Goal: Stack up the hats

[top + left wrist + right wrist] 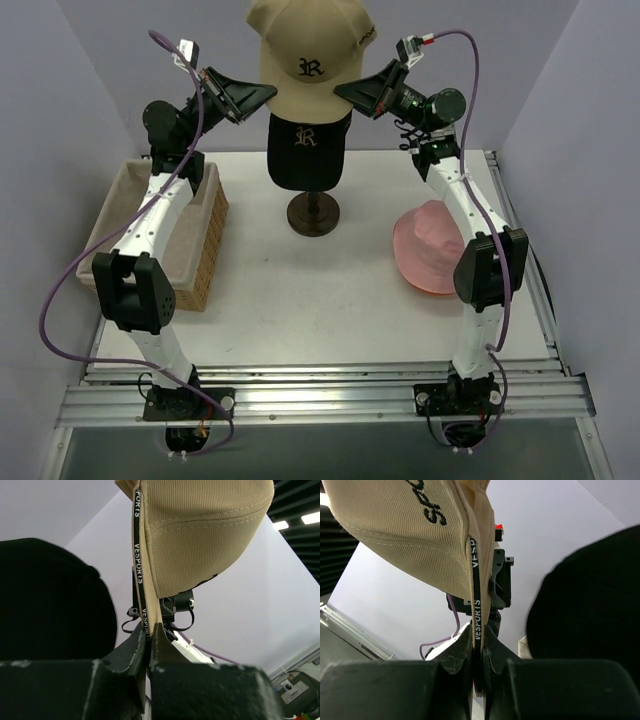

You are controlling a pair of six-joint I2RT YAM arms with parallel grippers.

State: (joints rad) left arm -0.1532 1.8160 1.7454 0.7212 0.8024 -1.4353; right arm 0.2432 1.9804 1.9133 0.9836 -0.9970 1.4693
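There are two caps, a tan cap and a black cap, one pink hat with one orange rim showing under it, one stand, one basket, one table, two arms, the left arm and the right arm, and two grippers, the left gripper and the right gripper.

From the top camera I get soft, even light: the white table is bright without glare, and only a faint shadow rings the base of the wooden stand. In the left wrist view, ceiling light strips blow out at upper right. In both wrist views the black cap is a detail-less dark mass, the tan cap ribbing stays sharp, and the bottom edge is dim and soft.
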